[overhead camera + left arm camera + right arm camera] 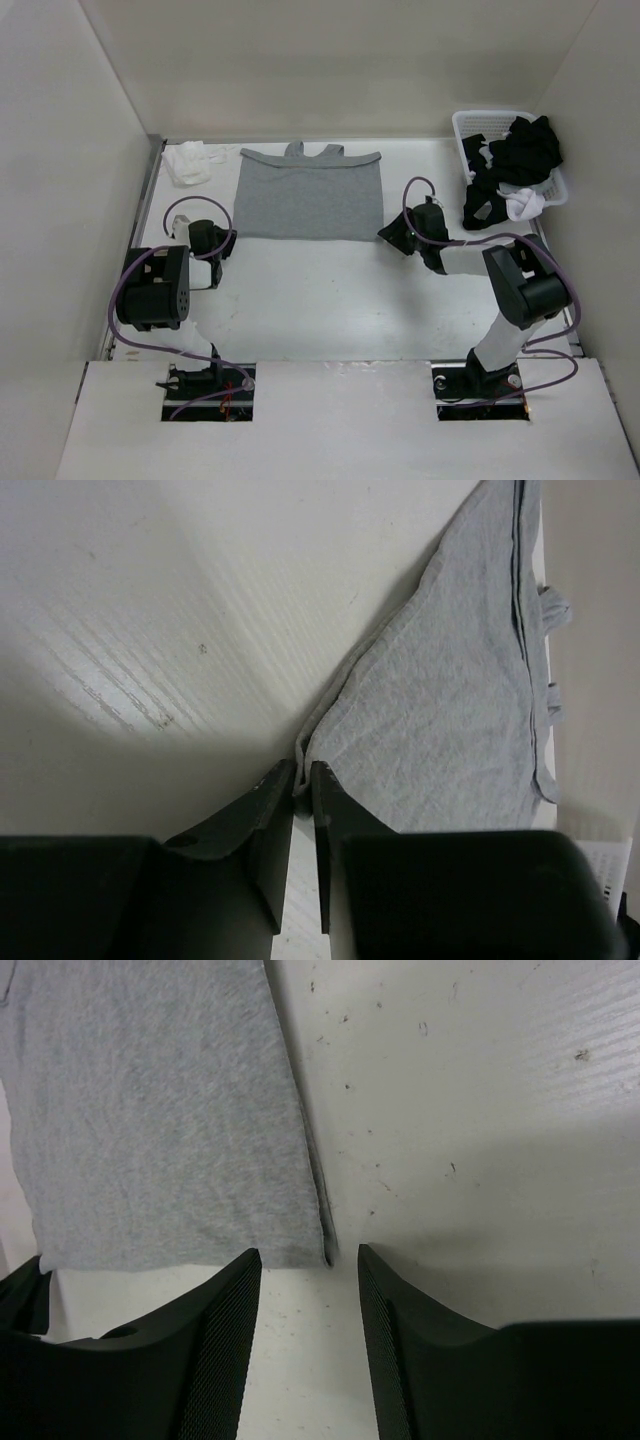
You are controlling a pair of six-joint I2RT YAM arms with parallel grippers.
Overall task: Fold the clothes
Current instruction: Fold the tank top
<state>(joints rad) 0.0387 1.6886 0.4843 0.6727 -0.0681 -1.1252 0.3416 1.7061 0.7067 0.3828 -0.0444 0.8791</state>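
Note:
The clothes (310, 198), a light grey tank top, lie flat at the back middle of the table with the straps toward the far wall. My left gripper (228, 240) is at the garment's near left corner. In the left wrist view the jaws (302, 772) are closed to a narrow slit, pinching the bunched corner of the grey fabric (450, 700). My right gripper (386, 233) is at the near right corner. Seen from the right wrist, it (310, 1257) stands open, low on the table, with the corner of the cloth (160, 1110) just ahead between the fingertips, untouched.
A white basket (462, 128) at the back right holds black and white garments (515, 160), some hanging over its rim. A small white cloth (188, 162) lies at the back left. White walls enclose the table on three sides.

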